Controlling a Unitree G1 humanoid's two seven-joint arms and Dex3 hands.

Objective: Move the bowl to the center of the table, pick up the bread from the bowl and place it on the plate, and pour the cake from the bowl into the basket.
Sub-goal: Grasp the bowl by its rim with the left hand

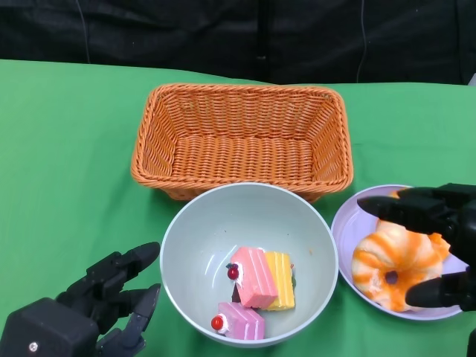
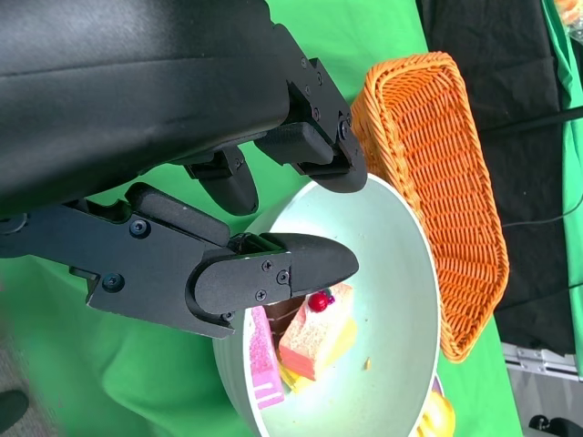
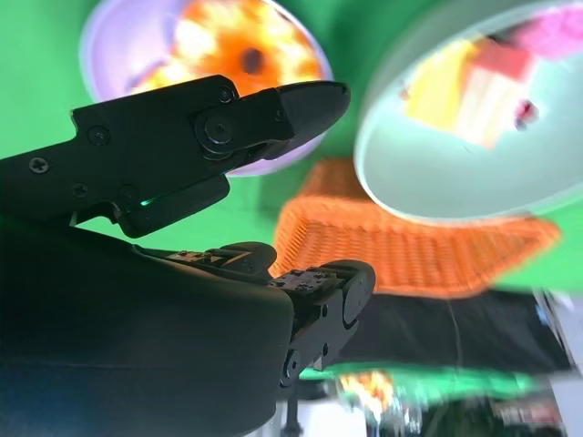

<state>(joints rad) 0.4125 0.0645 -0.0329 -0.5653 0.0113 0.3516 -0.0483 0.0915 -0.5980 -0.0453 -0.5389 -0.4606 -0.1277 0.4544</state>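
- Green cloth [image 1: 67,149] covers the table across the whole head view, with a black backdrop [image 1: 223,37] along the top of the frame.
- We count one basket [image 1: 242,137], orange wicker, sitting in the upper centre of the head view with nothing in it.
- We count one bowl [image 1: 249,264], pale green, in the lower centre, just below the basket's near wall and just left of the plate's rim.
- We count one plate [image 1: 349,223], lilac, at the right edge of the frame.
- We count two breads [image 1: 394,268], an orange-and-white swirled ring and another partly behind it, lying on the plate.
- We count four cake pieces in the bowl: a pink slice with a red cherry [image 1: 253,277], a yellow slice [image 1: 280,280] touching it on its right, a smaller pink piece [image 1: 239,321] below them near the bowl's lower rim, and a chocolate brown piece partly hidden by the pink slice.
- Our right hand [image 1: 439,245] hangs over the plate at the right edge; its upper fingers [image 1: 401,207] reach above the breads and a lower finger hangs over the ring's lower right side. They do not grip either bread.
- Our left hand [image 1: 104,297] sits at the lower left, fingers spread and holding nothing, their tips just left of the bowl's rim; we cannot tell whether they touch it.
- From the left wrist view, one finger [image 2: 273,282] lies across the bowl's rim in front of the cake.
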